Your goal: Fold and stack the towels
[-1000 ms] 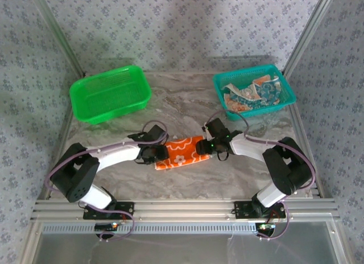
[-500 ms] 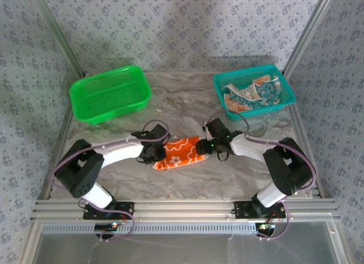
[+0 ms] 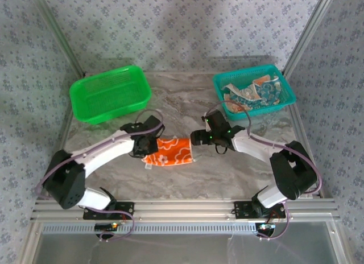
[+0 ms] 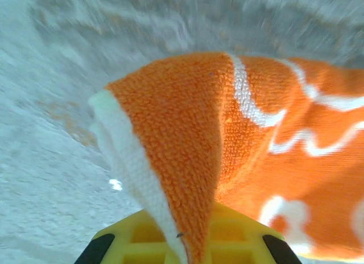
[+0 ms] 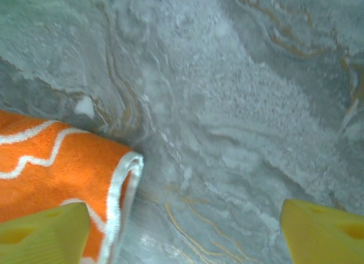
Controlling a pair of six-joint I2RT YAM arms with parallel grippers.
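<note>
Orange flowered towel (image 3: 169, 152) mid-frame on marble table (image 3: 187, 99), left end pinched tight in left gripper (image 3: 149, 150). Right gripper (image 3: 195, 139) spread wide off right edge, empty. More towels (image 3: 253, 92) in teal basket (image 3: 289, 91), upper right.

The towel (image 3: 170, 152) at the left claw (image 3: 148, 152) is showing bright orange with white flowers and white edging; the table (image 3: 187, 99) beneath is showing grey marbling; beyond the claw a basket (image 3: 110, 94) is glowing green.
</note>
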